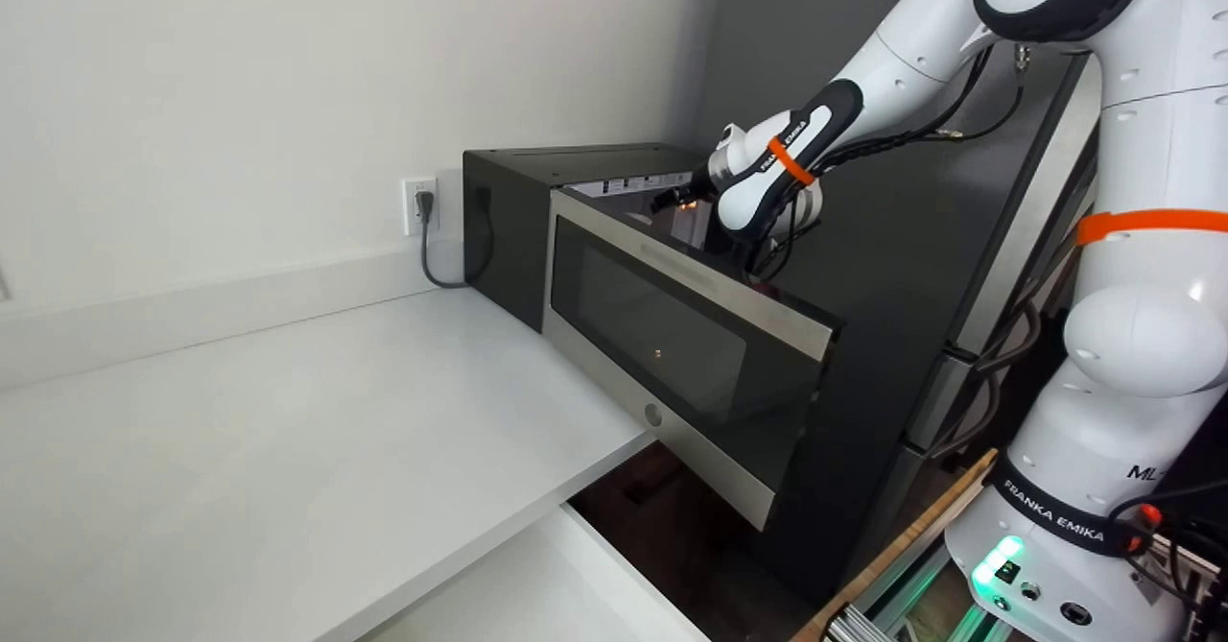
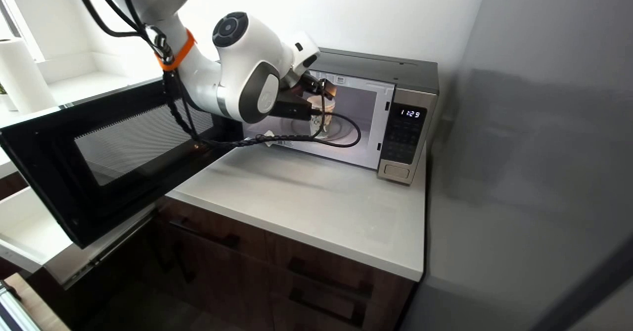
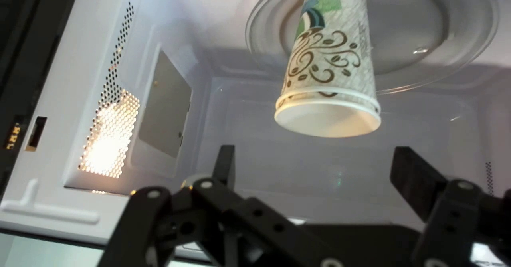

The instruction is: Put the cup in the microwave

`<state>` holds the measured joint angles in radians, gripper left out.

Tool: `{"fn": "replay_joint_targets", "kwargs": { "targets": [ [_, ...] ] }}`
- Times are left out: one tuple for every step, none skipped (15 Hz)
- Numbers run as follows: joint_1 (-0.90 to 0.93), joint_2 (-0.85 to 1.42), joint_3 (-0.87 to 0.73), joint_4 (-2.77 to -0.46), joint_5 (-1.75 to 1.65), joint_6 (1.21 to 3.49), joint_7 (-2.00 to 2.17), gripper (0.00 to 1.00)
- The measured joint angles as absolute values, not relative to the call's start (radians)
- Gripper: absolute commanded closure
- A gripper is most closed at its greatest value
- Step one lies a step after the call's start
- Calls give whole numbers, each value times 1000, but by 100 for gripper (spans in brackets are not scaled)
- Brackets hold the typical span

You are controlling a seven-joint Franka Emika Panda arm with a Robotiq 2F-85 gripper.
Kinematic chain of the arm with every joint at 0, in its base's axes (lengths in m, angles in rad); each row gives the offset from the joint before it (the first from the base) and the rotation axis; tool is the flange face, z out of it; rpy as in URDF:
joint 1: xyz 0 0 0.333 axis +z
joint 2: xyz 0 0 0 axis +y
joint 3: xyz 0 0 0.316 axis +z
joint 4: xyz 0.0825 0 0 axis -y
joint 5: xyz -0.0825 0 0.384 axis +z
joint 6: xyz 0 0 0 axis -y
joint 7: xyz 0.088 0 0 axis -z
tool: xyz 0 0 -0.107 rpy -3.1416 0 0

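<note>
The cup (image 3: pixel 331 59) is a tapered white paper cup with brown swirls and a green-blue patch. Its rim looks doubled. It stands upright on the glass turntable inside the microwave (image 3: pixel 247 139); the wrist picture is upside down. The cup also shows in an exterior view (image 2: pixel 329 104), partly behind a cable and the gripper. The microwave (image 2: pixel 381 69) is dark with a silver front; its door (image 1: pixel 691 282) is wide open in both exterior views. My gripper (image 3: pixel 313 165) is open and empty at the microwave's mouth, its fingers apart from the cup's rim.
The open door (image 2: pixel 44 172) juts out beside the arm. A cable (image 2: pixel 346 145) loops in front of the microwave opening. The white counter (image 1: pixel 288 460) lies beside and under the microwave. An open drawer (image 1: pixel 537 584) sits below. A grey fridge (image 2: pixel 519 172) stands beside the microwave.
</note>
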<state>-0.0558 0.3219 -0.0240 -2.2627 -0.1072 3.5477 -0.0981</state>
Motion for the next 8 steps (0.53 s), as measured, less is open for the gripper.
{"fn": "replay_joint_targets", "kwargs": {
  "targets": [
    [-56,293,-15,-2285,-107,3505,-86,0],
    [-54,257,-8,-2306,-103,3444,-72,0],
    [-52,216,1,-2325,-101,3371,-54,0],
    [-48,168,7,-2344,-94,3290,-38,0],
    [-29,118,-9,-2360,-82,3212,-23,0],
    [-10,66,-31,-2373,-79,3131,1,0],
    [-1,13,-48,-2382,-93,3051,42,0],
    [0,-40,-57,-2389,-118,2965,94,0]
  ]
}}
